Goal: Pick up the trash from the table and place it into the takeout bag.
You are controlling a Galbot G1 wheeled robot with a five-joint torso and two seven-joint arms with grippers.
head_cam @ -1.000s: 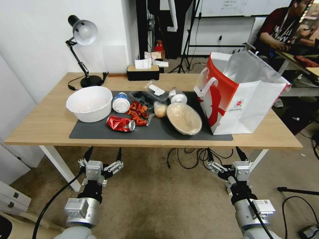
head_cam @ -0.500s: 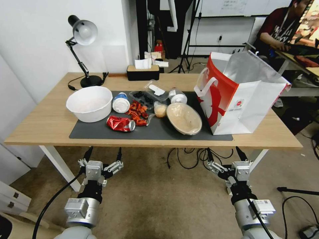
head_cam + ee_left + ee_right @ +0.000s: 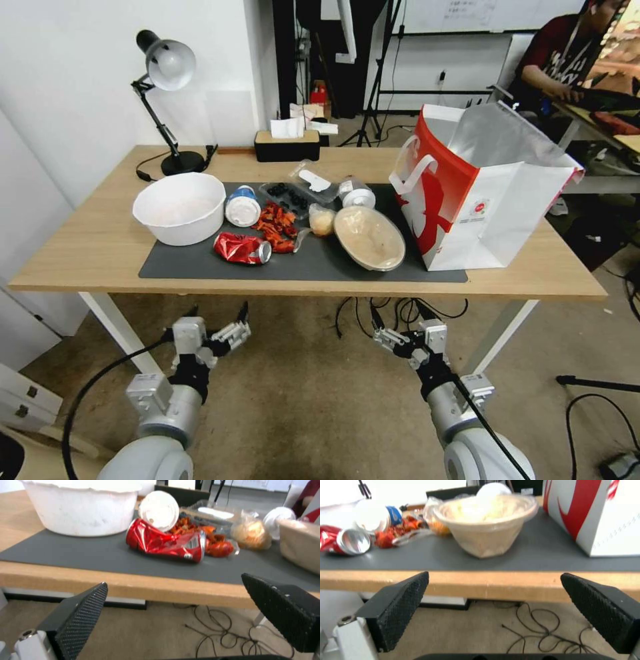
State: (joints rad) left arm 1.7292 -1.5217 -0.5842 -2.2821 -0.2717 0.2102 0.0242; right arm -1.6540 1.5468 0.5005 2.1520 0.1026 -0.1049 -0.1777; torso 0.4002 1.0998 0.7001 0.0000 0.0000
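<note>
Both grippers hang below the near edge of the table (image 3: 100,253), in the lower part of the head view. The left gripper (image 3: 220,312) sits lower left, jaws spread wide and holding nothing; its wrist view looks across at the crushed red can (image 3: 165,543) lying on the dark grey mat (image 3: 200,267). The right gripper (image 3: 395,319) sits lower centre-right, jaws likewise wide apart and empty — facing the oval tan bowl (image 3: 485,522).

The trash is clustered mid-frame on the mat: the can at the front, red-orange crayfish shells (image 3: 275,227) just behind it, a blue cup with white lid (image 3: 241,207) beside a big white bowl (image 3: 180,208), a clear tray (image 3: 300,190) farther back, and the tan bowl right of centre. The takeout bag (image 3: 480,200) stands open at the right end of the mat, just beside the tan bowl.
</note>
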